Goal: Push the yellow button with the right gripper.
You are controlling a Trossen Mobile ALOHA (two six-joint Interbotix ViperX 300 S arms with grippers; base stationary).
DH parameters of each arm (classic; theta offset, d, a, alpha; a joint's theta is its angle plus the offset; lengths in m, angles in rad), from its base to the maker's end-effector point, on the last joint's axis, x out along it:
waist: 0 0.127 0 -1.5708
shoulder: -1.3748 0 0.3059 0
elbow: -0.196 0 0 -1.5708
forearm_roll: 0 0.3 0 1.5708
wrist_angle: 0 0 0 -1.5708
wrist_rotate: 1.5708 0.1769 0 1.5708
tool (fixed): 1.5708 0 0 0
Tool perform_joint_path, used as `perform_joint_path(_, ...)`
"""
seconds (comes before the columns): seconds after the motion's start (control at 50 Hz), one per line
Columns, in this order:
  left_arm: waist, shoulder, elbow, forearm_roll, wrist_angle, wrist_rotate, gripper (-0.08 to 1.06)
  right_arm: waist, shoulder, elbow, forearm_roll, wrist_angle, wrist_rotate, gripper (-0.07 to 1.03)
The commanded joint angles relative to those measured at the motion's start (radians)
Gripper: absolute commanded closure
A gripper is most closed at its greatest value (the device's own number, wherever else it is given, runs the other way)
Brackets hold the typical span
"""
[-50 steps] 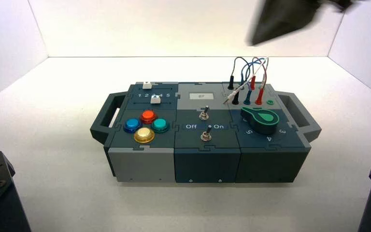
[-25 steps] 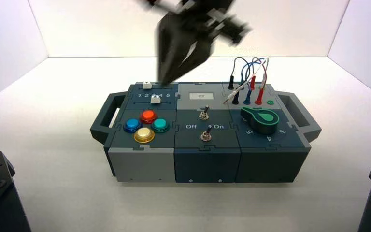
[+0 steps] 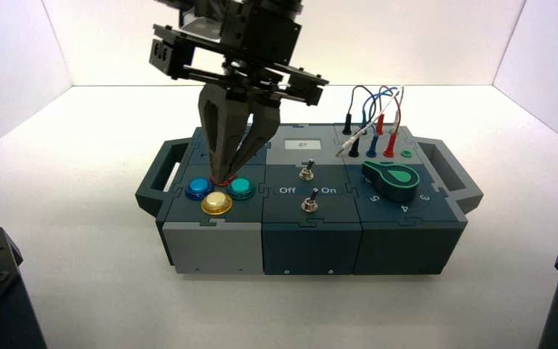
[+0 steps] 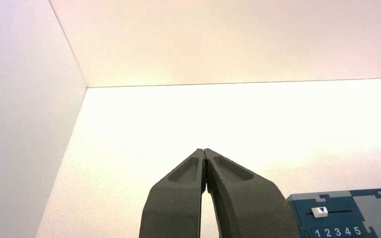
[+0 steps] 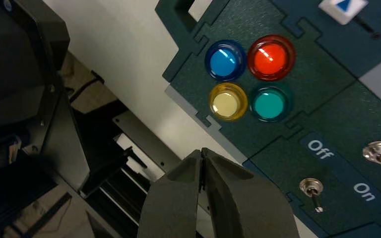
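Observation:
The yellow button sits nearest the front in a cluster of coloured buttons at the box's left end. My right gripper is shut and empty, pointing down over that cluster. In the high view its tips cover the orange-red button, just behind the yellow one. The right wrist view shows the yellow button uncovered, with the shut gripper apart from it and raised above the box. My left gripper is shut and empty, parked away from the box's left end.
The blue, orange-red and teal-green buttons sit beside and behind the yellow one. Two toggle switches stand mid-box beside "Off" and "On". A green knob and plugged wires are at the right end. White walls enclose the table.
My right gripper has swung in from the upper right, moved left and come down over the button cluster. The box and the left arm have not moved.

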Motion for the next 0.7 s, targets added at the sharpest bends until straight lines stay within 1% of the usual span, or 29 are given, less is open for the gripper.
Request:
perform_joint_path(0.02, 0.003, 0.002, -0.025, -0.002, -0.006, 0.0, 1.0, 0.008, 0.011, -0.057, 0.006, 0.034, -0.002, 0.98)
perform_joint_path(0.2, 0.003, -0.011, -0.025, -0.002, -0.006, 0.0, 1.0, 0.008, 0.06, -0.094, 0.006, 0.063, -0.003, 0.98)
perform_joint_path(0.48, 0.003, -0.034, -0.02, -0.002, -0.006, -0.002, 1.0, 0.009, 0.11, -0.11, 0.006, 0.063, -0.005, 0.98)
perform_joint_path(0.7, 0.003, -0.029, -0.021, -0.003, -0.006, -0.003, 1.0, 0.009, 0.124, -0.11, 0.002, 0.057, -0.005, 0.98)
